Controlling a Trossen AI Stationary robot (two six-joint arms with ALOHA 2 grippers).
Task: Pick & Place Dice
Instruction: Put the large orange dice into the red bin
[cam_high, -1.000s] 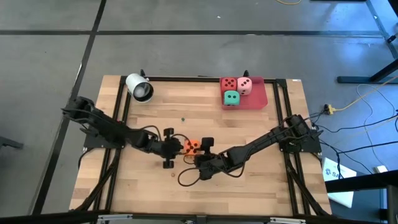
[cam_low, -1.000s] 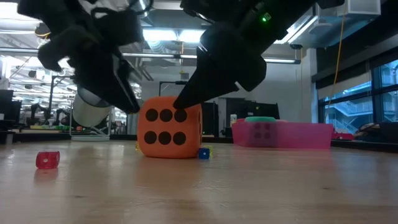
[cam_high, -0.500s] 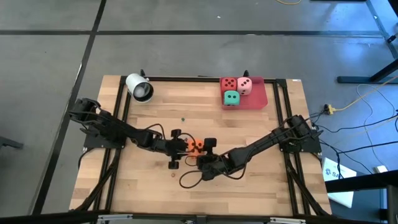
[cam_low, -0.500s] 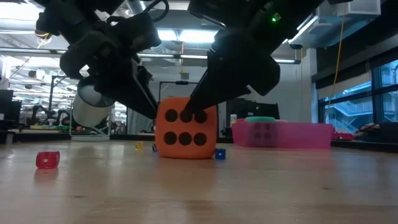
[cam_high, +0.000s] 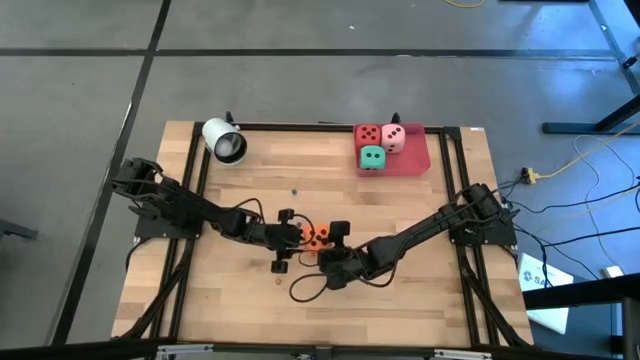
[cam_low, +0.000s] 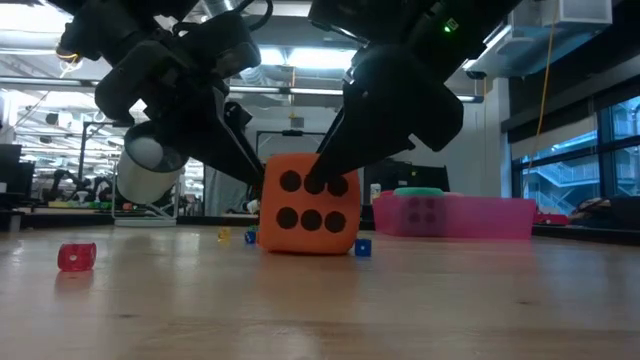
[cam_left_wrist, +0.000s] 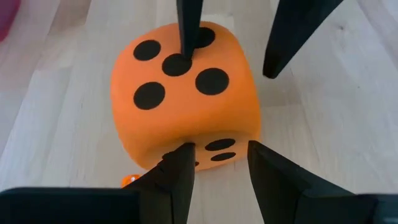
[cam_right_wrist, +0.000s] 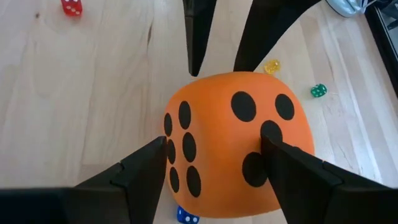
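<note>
orange die (cam_low: 310, 204) on surface | left end effector pinching it, right end effector spread against it | risk: both pull, die squirts free

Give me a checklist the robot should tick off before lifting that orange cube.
1. Left gripper closed on the orange die: ok.
2. Grip firm enough to lift: cannot tell.
3. Right gripper clear of the die: not ok, its open tips are against it.
4. Die off the table: not ok, it rests on the wood.
5. Free space on the red tray beside the red die, pink die and green die: ok.
</note>
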